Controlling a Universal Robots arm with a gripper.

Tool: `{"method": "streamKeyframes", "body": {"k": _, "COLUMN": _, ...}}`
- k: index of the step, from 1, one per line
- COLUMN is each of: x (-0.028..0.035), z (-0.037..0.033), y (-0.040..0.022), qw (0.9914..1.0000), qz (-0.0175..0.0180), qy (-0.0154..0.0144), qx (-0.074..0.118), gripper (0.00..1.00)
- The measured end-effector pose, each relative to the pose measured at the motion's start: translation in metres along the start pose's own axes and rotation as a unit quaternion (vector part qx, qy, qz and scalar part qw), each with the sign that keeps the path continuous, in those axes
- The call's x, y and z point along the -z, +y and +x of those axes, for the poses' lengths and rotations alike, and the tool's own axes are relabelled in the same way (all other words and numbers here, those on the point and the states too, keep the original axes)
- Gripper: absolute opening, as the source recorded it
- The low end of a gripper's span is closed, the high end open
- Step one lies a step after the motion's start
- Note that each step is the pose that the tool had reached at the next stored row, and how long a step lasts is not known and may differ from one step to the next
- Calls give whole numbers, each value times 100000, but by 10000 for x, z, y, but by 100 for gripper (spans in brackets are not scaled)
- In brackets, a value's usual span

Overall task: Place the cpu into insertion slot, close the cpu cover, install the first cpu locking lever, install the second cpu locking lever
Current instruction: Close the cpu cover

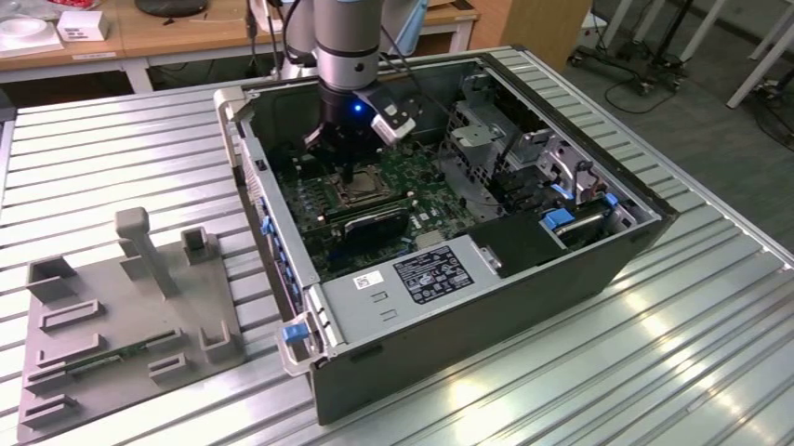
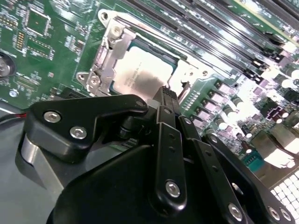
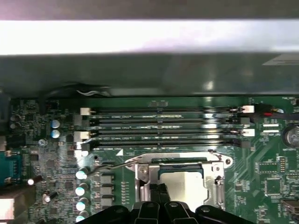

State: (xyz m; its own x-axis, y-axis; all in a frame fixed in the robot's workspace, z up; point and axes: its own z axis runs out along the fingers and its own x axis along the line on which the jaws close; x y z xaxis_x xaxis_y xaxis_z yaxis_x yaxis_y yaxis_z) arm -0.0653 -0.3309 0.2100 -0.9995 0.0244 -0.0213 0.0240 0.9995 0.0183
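Where the insertion slot (image 2: pixel 191 77) sits on the green motherboard (image 3: pixel 261 168), the cpu (image 2: pixel 142 70) lies flat inside it with its silvery-beige top facing up. The cpu cover (image 2: pixel 108 51) is down over the slot. Its metal frame rings the chip, which shows through the cut-out centre. A thin wire lever (image 3: pixel 110 166) runs out from one corner of the slot toward a row of round capacitors (image 3: pixel 81 190); I cannot tell whether it is latched.

The gripper (image 2: pixel 167 91) hangs just above the slot's edge. Its two black fingers are pressed together with nothing between them, and their tips are close over the rim of the cover. Whether they touch the cover cannot be made out. Just beside the slot, running parallel to one of its sides, are the long black memory slots (image 3: pixel 168 126).

In the exterior view, the arm (image 1: pixel 345 37) reaches down into the open computer case (image 1: pixel 496 307), straight above the slot. The case lies on its side on a slatted metal table (image 1: pixel 670 372). A grey fixture block (image 1: pixel 125 325) stands outside the case, well apart from the slot, toward the exterior view's left.
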Motion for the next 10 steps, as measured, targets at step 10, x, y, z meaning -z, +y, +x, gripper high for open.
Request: {"method": "streamKeyframes", "body": {"k": 10, "x": -4, "z": -133, "y": 3, "qw": 100000, "qz": -1, "qy": -1, "qx": -2, "gripper": 11}}
